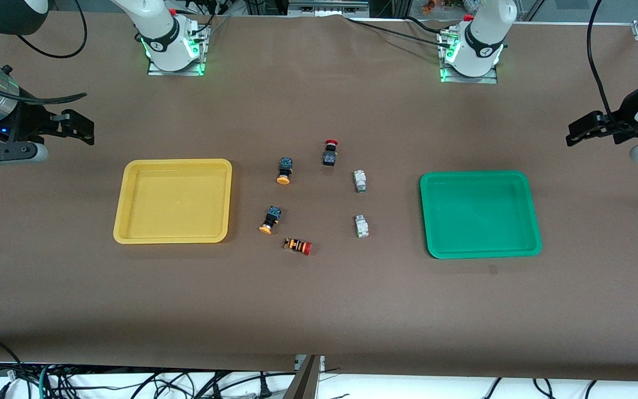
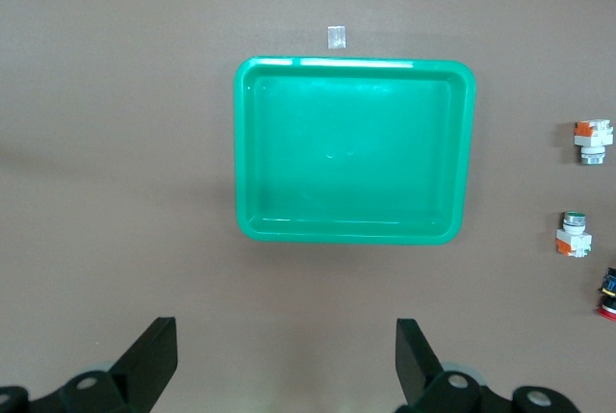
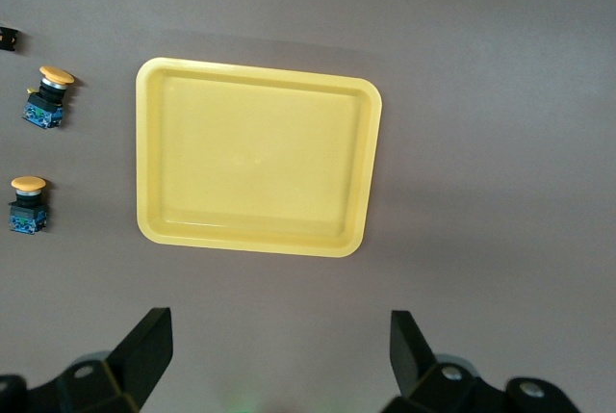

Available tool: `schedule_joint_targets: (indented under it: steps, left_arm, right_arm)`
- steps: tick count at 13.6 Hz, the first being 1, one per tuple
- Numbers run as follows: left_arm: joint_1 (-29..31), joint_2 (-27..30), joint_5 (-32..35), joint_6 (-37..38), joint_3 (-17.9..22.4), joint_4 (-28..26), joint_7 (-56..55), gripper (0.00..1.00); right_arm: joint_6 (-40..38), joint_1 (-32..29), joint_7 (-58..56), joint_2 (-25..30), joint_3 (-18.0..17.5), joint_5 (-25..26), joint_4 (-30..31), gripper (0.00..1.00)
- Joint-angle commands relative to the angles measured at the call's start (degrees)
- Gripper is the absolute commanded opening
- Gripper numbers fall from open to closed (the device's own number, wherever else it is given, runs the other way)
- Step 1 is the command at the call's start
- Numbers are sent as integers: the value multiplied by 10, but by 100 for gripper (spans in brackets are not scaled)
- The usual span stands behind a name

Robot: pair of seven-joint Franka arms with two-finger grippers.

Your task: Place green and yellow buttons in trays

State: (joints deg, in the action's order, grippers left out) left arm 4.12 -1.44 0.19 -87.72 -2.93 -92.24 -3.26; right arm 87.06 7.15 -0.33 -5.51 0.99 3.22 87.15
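Note:
The yellow tray (image 1: 125, 205) lies toward the right arm's end of the table and the green tray (image 1: 427, 216) toward the left arm's end; both hold nothing. Between them lie two yellow-capped buttons (image 1: 284, 170) (image 1: 270, 219) and two whitish buttons with green tips (image 1: 360, 180) (image 1: 361, 226). My right gripper (image 1: 83, 130) is open and empty, over bare table beside the yellow tray (image 3: 144, 163). My left gripper (image 1: 572, 136) is open and empty, over bare table beside the green tray (image 2: 250, 143). The yellow buttons (image 3: 50, 95) (image 3: 26, 203) show in the right wrist view, the green ones (image 2: 593, 141) (image 2: 574, 234) in the left.
A black switch with a red cap (image 1: 330, 152) lies farther from the front camera than the buttons. An orange-striped switch with a red cap (image 1: 298, 245) lies nearer to it. A small bit of tape (image 2: 335, 38) lies on the brown table cover by the green tray.

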Motion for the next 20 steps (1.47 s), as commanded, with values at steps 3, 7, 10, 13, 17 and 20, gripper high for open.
schedule_joint_targets:
  steps: [3,7,10,13,17,20]
  left_arm:
    - [5,-3,12,14,-6,9,10,100]
    - [-5,-11,6,40,-14,12,6,100]
    - [-17,-38,4,76,-37,14,6,100]
    - [-42,-90,0,37,-66,23,-28,100]
    - [-101,-283,-23,17,-67,200,-108,100]
    - [-160,-362,-22,-70,-66,244,-197,100]
  right_arm:
    - [-8,-2,-3,2,-2,-8,-4,100]
    - [-8,-2,-3,2,-2,-8,-6,100]
    - [-8,-2,-3,1,-3,-8,-6,100]
    - [-8,0,-3,1,-3,-8,-7,100]
    - [-6,8,5,-7,-8,-8,-7,100]
    - [1,9,5,-27,-8,-8,-5,100]
